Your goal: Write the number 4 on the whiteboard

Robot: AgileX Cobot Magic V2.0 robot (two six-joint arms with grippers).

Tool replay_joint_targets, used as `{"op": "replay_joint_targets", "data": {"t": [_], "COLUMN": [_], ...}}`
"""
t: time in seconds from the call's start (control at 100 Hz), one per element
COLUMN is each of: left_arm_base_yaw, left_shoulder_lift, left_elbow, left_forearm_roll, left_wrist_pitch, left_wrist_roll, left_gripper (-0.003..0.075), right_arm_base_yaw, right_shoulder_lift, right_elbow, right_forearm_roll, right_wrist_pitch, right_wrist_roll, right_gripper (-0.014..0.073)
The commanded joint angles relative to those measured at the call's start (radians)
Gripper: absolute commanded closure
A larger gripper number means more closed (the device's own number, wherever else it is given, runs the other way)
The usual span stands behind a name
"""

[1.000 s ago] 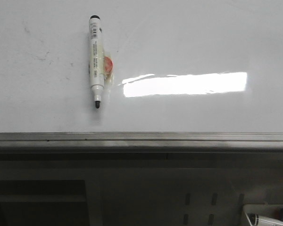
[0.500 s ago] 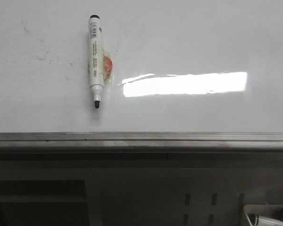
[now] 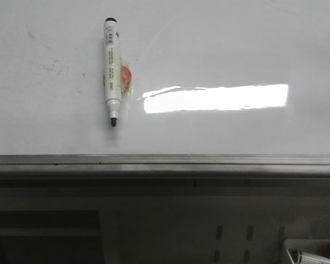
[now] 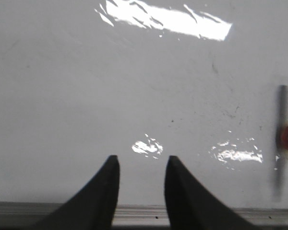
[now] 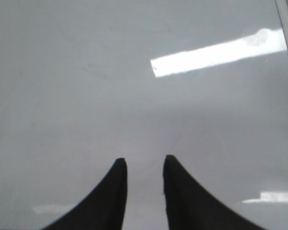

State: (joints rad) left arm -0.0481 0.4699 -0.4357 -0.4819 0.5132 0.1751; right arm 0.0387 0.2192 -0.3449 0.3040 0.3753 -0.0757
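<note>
We see no number 4 on the whiteboard (image 3: 220,49) yet, only faint grey smudges, so by our reckoning the writing has not begun. The marker (image 3: 111,71) lies uncapped on the board's left part, tip toward the grey edge rail (image 3: 165,160), and no gripper touches it. Our left gripper (image 4: 141,191) and right gripper (image 5: 145,191) each hover over bare board with fingers apart and empty, so picking up the marker and drawing all the strokes is left.

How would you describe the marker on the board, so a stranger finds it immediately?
Start from the whiteboard and its bright rectangular reflection. Just left of that reflection lies the marker, a white barrel lying lengthwise, uncapped black tip toward the grey edge rail. A small red-orange patch beside it sets it apart.
</note>
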Motion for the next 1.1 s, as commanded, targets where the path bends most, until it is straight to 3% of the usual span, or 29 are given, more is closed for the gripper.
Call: {"op": "replay_joint_targets", "data": {"t": [0.0,0.17,0.38,0.52,0.99,1.09], "left_arm_base_yaw": [-0.044,-0.208,-0.484,-0.611,-0.637,-0.637], "left_shoulder_lift": [0.111,0.302,0.49,0.611,0.867,0.888], "left_elbow": [-0.081,-0.13,-0.182,-0.242,-0.367,-0.367], "left_forearm_roll": [-0.059,-0.217,-0.241,-0.242,-0.286,-0.284], "left_wrist_pitch": [-0.03,-0.03,-0.211,-0.299,-0.316,-0.31], "left_wrist_roll": [0.01,0.168,0.168,0.117,0.092,0.092], "left_gripper": [0.0325,0.0387,0.0416,0.0415,0.0417,0.0459], "right_arm_base_yaw": [0.006,0.051,0.127,0.161,0.17,0.17], "right_shoulder_lift": [0.075,0.094,0.094,0.094,0.094,0.094], "right_elbow": [-0.056,-0.056,-0.056,-0.056,-0.056,-0.056], "right_forearm_roll": [-0.002,0.007,0.007,0.007,0.007,0.007], "right_wrist_pitch": [-0.028,-0.037,-0.037,-0.037,-0.051,-0.051], "right_wrist_roll": [-0.024,-0.024,-0.025,-0.025,-0.025,-0.025], "right_gripper": [0.0291,0.0242,0.0242,0.0242,0.0242,0.0242]}}
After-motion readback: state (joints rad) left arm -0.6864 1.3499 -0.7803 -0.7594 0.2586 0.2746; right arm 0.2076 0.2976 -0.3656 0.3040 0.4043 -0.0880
